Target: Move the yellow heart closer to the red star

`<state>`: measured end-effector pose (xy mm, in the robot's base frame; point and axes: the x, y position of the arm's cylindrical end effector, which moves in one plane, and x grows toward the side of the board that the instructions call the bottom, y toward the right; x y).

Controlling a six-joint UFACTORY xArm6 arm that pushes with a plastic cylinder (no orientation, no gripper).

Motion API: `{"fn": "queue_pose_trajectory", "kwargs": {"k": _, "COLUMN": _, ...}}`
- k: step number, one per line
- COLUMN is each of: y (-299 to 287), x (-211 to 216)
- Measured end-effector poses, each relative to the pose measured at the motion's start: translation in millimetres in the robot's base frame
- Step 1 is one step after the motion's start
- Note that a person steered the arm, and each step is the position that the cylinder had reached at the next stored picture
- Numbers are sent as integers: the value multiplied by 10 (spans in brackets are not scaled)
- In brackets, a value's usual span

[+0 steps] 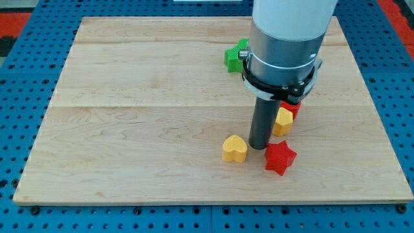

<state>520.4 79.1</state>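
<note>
ok so my tip [259,146] sits between the yellow heart [235,148] and the red star [280,157], heart just to the view's left of it, wrong side for pushing. No claw on this rig, nothing held. Both low on the surface [129,129]

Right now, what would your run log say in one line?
my tip: between yellow heart and red star | heart and star: apart | task: unfinished
</note>
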Motion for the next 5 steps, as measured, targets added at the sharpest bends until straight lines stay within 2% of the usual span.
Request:
{"fn": "queue_pose_trajectory", "kwargs": {"k": 1, "y": -168, "x": -230}}
{"fn": "queue_pose_trajectory", "kwargs": {"k": 2, "y": -216, "x": -286}}
{"fn": "queue_pose_trajectory", "kwargs": {"k": 3, "y": -678, "x": -284}}
{"fn": "queue_pose_trajectory", "kwargs": {"k": 4, "y": -721, "x": -274}}
{"fn": "queue_pose_trajectory", "kwargs": {"k": 5, "y": -721, "x": -6}}
